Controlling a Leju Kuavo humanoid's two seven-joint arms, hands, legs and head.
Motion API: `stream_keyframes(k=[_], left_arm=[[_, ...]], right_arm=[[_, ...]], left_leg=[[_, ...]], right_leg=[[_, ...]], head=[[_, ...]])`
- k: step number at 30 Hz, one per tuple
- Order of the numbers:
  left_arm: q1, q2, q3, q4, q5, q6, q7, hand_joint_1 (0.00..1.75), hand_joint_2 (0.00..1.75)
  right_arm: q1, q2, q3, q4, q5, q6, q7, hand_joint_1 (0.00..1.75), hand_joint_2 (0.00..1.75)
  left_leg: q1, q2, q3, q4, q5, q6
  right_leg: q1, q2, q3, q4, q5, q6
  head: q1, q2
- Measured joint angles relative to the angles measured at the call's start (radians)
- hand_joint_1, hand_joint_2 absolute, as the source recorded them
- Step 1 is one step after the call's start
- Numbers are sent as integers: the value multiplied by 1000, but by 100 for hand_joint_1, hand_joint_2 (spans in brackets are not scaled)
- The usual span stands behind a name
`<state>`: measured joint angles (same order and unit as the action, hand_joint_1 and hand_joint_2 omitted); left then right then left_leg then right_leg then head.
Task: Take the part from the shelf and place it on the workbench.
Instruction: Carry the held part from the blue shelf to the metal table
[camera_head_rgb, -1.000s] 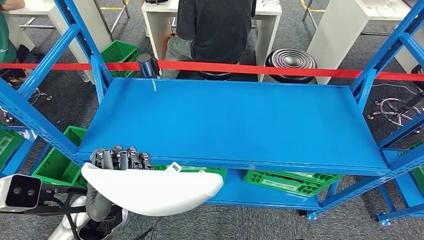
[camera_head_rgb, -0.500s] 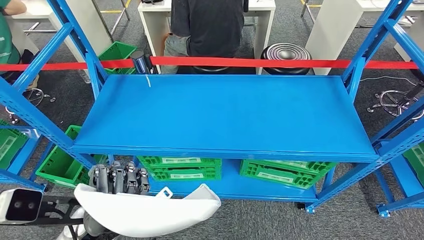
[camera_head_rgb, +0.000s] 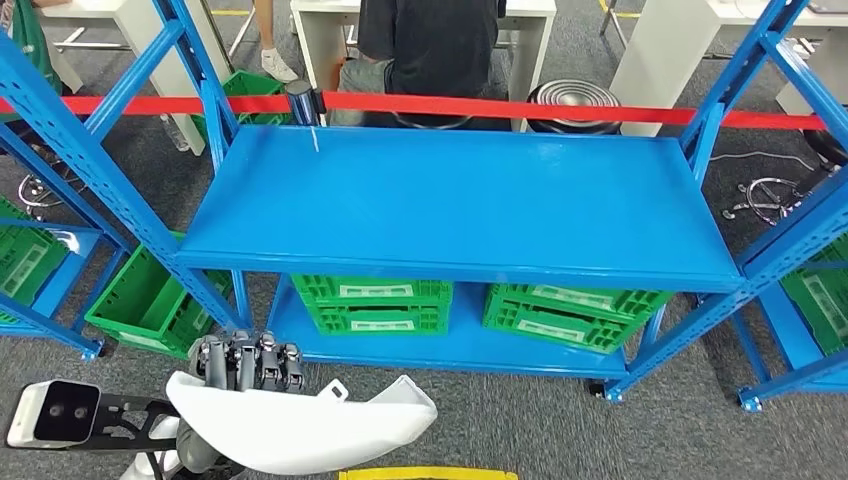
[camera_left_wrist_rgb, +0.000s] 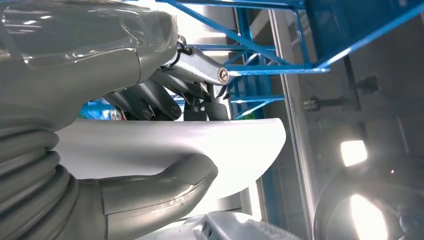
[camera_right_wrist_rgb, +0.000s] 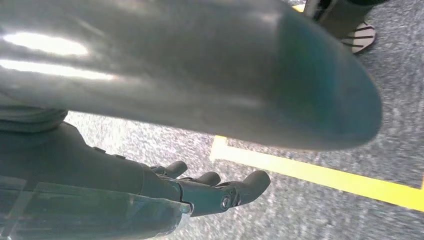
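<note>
Gripping white part, left hand off shelf edge.

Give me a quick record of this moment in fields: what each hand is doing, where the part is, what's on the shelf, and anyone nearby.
left hand: grips the white part, fingers over its top edge, thumb beneath
right hand: hangs over grey carpet, fingers loosely curled, holds nothing
part: in front of the blue shelf, off it
top shelf board: bare
lower shelf: green crates
nearby: a person behind the red tape
</note>
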<state>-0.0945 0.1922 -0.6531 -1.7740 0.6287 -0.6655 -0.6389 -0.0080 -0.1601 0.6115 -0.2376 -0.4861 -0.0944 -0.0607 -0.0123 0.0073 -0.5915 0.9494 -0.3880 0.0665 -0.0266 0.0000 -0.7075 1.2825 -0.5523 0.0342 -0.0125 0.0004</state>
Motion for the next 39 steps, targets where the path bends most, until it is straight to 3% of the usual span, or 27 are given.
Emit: stream_keyframes(k=[1,2,3,5,6,8,9,11,13,14,15,16,17,18,20,22,24,25,28,29,30,31,33,34,36,37,39], left_arm=[[0,0,0,4,9,-4,9,175,175],[0,1,-1,8,16,-7,18,175,175],[-1,2,-1,9,20,-10,27,175,175],[-6,4,-2,10,22,-14,39,175,175],[-8,5,-3,10,22,-16,44,175,175],[-11,9,-6,10,23,-20,53,175,175],[-12,12,-7,10,25,-21,57,175,175],[-17,18,-12,11,30,-23,66,175,175],[-25,22,-17,11,34,-25,74,175,175],[-29,23,-18,11,35,-25,78,175,175],[-31,23,-20,11,36,-25,82,175,175],[-34,24,-22,10,37,-24,87,175,175],[-38,25,-24,9,38,-24,90,175,175],[-43,25,-26,7,38,-24,93,175,175],[-54,27,-29,1,39,-24,96,175,175],[-59,30,-31,-5,40,-25,97,175,175],[-62,32,-31,-8,40,-26,98,175,175],[-63,32,-32,-9,40,-26,99,175,175],[-61,29,-32,-11,34,-25,99,175,175],[-58,26,-32,-11,30,-24,99,175,175],[-56,25,-32,-11,26,-23,100,175,175],[-55,23,-32,-11,24,-23,101,175,175],[-52,22,-31,-11,22,-22,103,175,175],[-51,22,-31,-12,22,-22,105,175,175],[-49,21,-30,-15,22,-22,111,175,175],[-48,21,-30,-17,22,-23,114,175,175],[-46,22,-30,-18,25,-25,121,175,175]], right_arm=[[-3,2,0,-2,-6,0,0,0,0],[-6,4,0,-3,-11,-1,1,0,0],[-10,8,0,-5,-15,-1,1,0,0],[-16,15,0,-9,-22,0,0,0,0],[-18,20,0,-10,-25,1,0,0,0],[-17,30,0,-11,-31,3,-1,0,0],[-16,34,-1,-11,-35,4,-2,0,0],[-14,43,-3,-11,-45,5,-6,0,0],[-14,50,-6,-11,-54,6,-12,0,0],[-14,53,-8,-11,-57,6,-16,0,0],[-14,56,-9,-11,-59,5,-19,0,0],[-14,60,-9,-11,-60,5,-21,0,0],[-14,63,-10,-11,-61,5,-24,0,0],[-15,68,-10,-11,-62,6,-25,0,0],[-19,77,-11,-11,-62,9,-28,0,0],[-23,85,-11,-12,-62,11,-29,0,0],[-25,90,-12,-12,-63,8,-29,0,0],[-25,94,-12,-12,-63,6,-29,0,0],[-27,101,-12,-12,-59,2,-29,0,0],[-27,103,-12,-12,-57,3,-29,0,0],[-28,103,-12,-12,-56,5,-29,0,0],[-28,104,-12,-11,-55,5,-29,0,0],[-29,105,-12,-11,-56,4,-30,0,0],[-30,106,-12,-11,-57,2,-30,0,0],[-33,111,-12,-11,-60,0,-32,0,0],[-33,113,-12,-11,-62,0,-33,0,0],[-32,117,-12,-10,-64,0,-34,0,0]], left_leg=[[1,1,-18,4,12,-4],[3,1,-38,11,23,-9],[3,2,-56,21,31,-15],[2,4,-82,43,44,-27],[1,5,-88,50,51,-33],[6,4,-92,53,63,-43],[10,1,-96,60,51,-48],[16,-2,-113,125,-31,-63],[20,-4,-138,256,-139,-75],[21,-4,-143,314,-165,-77],[22,-4,-134,347,-168,-77],[23,-4,-108,343,-152,-74],[22,-5,-64,300,-128,-67],[21,-7,-7,229,-114,-58],[15,-10,92,87,-120,-41],[7,-10,121,34,-131,-30],[3,-7,109,18,-105,-17],[4,-5,100,9,-90,-9],[3,-2,57,0,-45,2],[2,-1,40,1,-32,1],[1,-1,22,4,-19,-1],[0,0,5,8,-6,-3],[1,0,-33,22,14,-11],[1,0,-51,33,22,-16],[-1,1,-75,52,36,-27],[0,2,-81,55,44,-32],[4,2,-86,57,54,-41]], right_leg=[[-2,0,27,-5,18,15],[-5,0,71,-45,39,27],[-8,0,130,-117,41,33],[-6,2,222,-247,15,24],[-3,3,242,-281,-2,15],[-2,2,234,-286,3,-2],[-3,0,227,-284,12,-11],[-7,-4,207,-284,35,-25],[-6,-4,180,-283,61,-29],[-5,-4,167,-282,72,-29],[-4,-4,152,-280,84,-27],[-2,-4,138,-280,94,-26],[0,-3,126,-279,104,-25],[0,-2,117,-279,113,-23],[3,-1,108,-281,129,-14],[-1,-1,103,-285,146,1],[-2,-2,95,-284,152,10],[-1,-2,85,-268,134,6],[2,-1,32,-116,10,-14],[2,-1,20,-53,-18,-12],[1,-1,19,-11,-24,-4],[1,-1,34,1,-11,9],[-2,-1,115,-83,34,30],[-1,-1,170,-159,34,31],[4,0,238,-269,11,17],[8,1,245,-289,1,7],[6,-1,229,-290,14,-12]], head=[[0,0],[0,0],[0,0],[-2,0],[-3,0],[-4,0],[-4,0],[-5,0],[-5,0],[-5,0],[-6,0],[-6,0],[-6,0],[-6,0],[-5,0],[-5,0],[-6,0],[-4,0],[1,0],[1,0],[1,0],[1,0],[1,0],[1,0],[0,0],[-1,0],[-1,0]])
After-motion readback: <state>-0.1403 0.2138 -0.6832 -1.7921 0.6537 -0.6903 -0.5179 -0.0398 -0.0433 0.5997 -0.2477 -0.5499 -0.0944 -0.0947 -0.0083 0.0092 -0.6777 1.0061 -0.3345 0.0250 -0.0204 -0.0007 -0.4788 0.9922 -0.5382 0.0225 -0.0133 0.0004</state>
